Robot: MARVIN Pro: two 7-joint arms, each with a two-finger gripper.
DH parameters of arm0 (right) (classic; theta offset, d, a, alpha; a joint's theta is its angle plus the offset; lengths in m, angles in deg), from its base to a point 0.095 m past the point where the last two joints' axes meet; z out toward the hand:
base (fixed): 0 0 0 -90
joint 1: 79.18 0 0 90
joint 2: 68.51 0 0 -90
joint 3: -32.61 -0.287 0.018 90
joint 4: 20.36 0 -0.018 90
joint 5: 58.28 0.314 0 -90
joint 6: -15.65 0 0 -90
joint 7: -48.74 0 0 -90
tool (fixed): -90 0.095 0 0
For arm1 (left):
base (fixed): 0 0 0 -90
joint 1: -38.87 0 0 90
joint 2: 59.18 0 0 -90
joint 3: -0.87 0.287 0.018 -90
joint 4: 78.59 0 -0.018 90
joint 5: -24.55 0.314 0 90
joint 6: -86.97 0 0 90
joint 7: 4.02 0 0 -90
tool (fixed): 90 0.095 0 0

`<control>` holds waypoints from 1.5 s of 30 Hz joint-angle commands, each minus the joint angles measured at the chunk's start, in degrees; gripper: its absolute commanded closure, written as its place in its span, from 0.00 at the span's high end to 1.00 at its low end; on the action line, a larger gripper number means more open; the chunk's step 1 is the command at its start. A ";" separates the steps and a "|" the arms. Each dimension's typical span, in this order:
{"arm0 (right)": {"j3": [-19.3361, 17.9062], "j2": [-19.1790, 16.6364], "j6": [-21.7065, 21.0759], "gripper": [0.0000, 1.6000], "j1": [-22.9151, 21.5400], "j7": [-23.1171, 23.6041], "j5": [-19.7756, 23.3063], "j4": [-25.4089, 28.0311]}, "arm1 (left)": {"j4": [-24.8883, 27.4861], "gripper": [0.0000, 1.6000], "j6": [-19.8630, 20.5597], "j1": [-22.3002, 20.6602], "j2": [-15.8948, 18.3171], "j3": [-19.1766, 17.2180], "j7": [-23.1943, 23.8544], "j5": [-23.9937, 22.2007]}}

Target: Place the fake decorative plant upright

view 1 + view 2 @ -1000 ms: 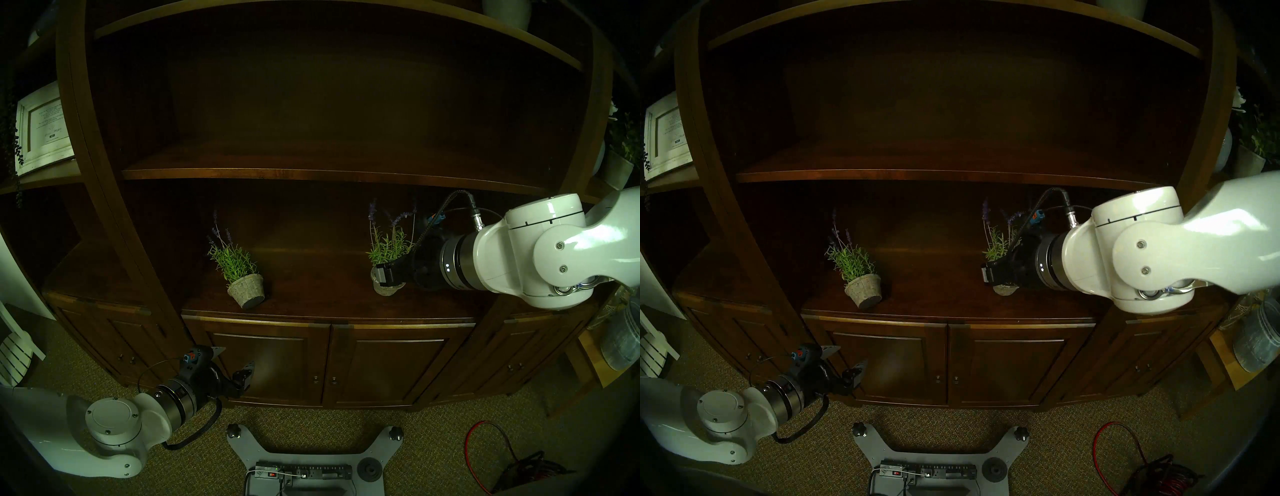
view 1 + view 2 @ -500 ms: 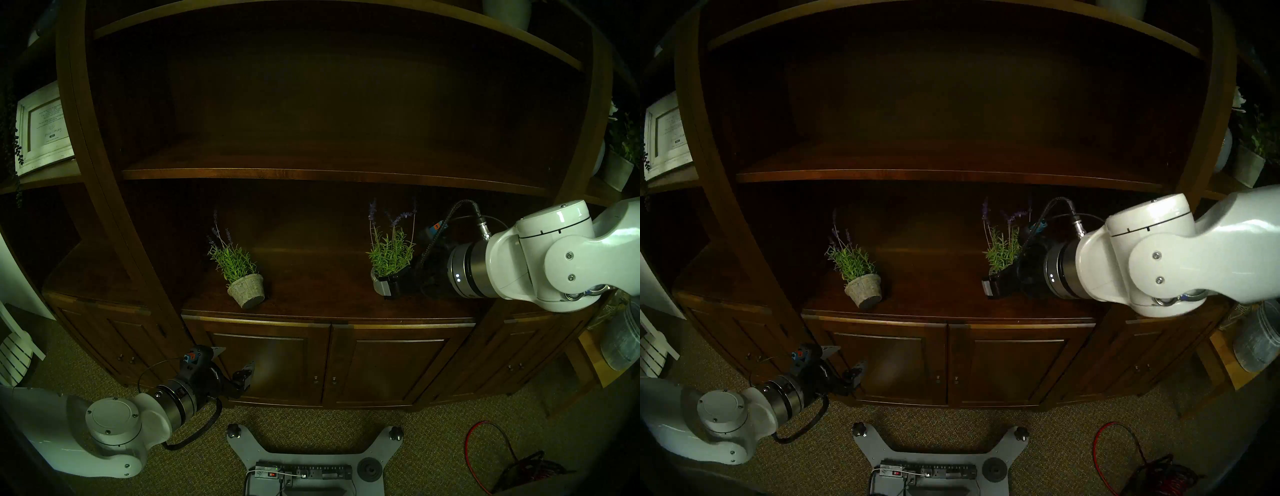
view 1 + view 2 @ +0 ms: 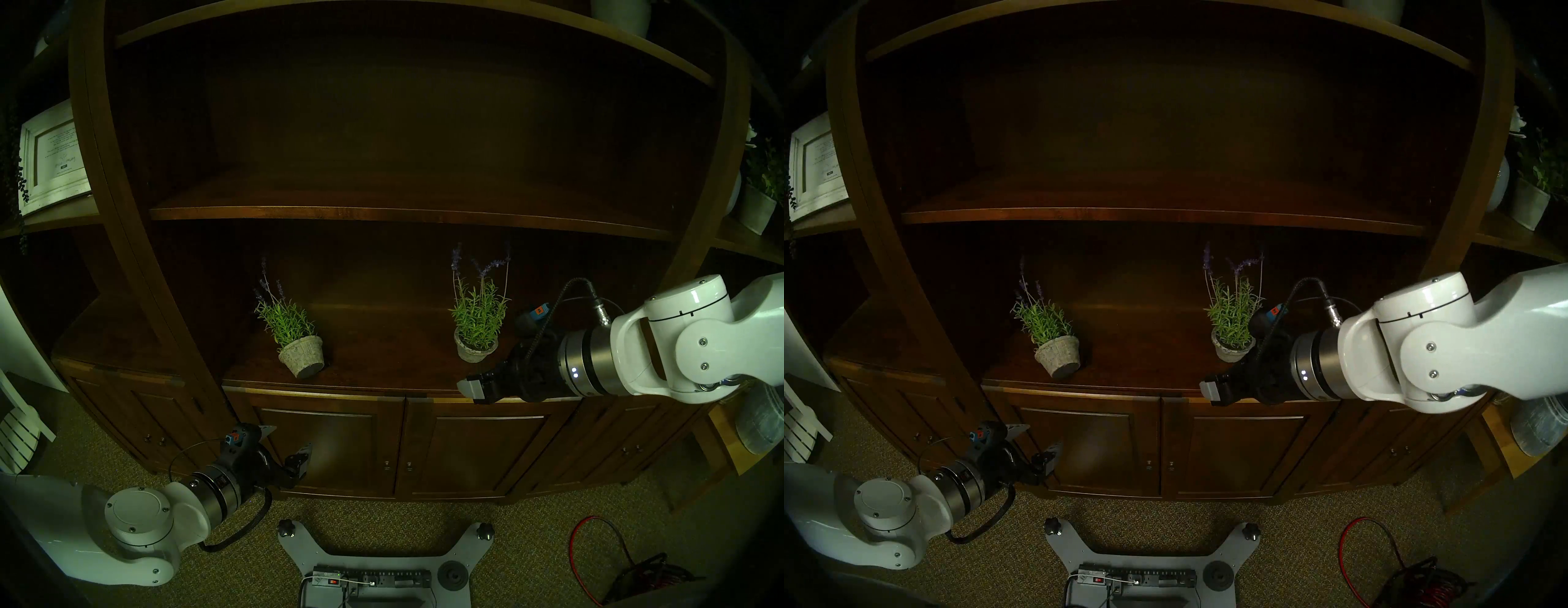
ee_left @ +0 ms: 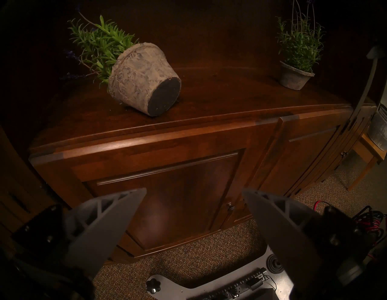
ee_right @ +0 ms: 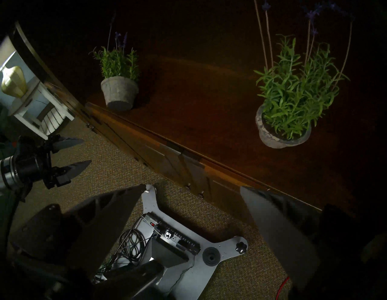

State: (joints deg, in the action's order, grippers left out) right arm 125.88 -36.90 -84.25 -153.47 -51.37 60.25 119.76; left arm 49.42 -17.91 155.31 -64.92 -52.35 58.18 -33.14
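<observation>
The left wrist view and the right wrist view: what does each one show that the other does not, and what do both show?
Only the left wrist view shows the dark underside of the tipped pot, which lies on its side.

Only the right wrist view shows the whole left gripper, open above the carpet, and a yellow vase on a white stand.

Both show the two lavender plants on the cabinet top, the right one, the upright plant, standing free, and the robot's grey base plate.

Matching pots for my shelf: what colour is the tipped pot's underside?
Dark charcoal, nearly black, on the tipped pot; clearest in the left wrist view.
</observation>
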 commanded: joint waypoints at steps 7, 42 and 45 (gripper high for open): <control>6.00 -1.45 2.35 1.00 -6.44 8.87 -7.36 -0.12 | 0.58 1.00 -0.32 -0.62 -0.13 -0.61 0.02 0.09; 34.76 7.21 22.63 1.00 -23.74 38.95 -24.89 -0.12 | 0.73 1.00 -0.43 -0.70 -0.15 -0.72 -0.02 0.07; 38.17 8.62 25.57 1.00 -25.65 42.29 -25.90 -0.12 | 0.75 1.00 -0.46 -0.71 -0.15 -0.73 -0.04 0.07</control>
State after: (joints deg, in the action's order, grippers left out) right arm 158.87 -31.63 -64.71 -173.08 -15.12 36.35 119.71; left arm 49.44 -17.88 155.30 -64.96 -52.38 58.21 -33.14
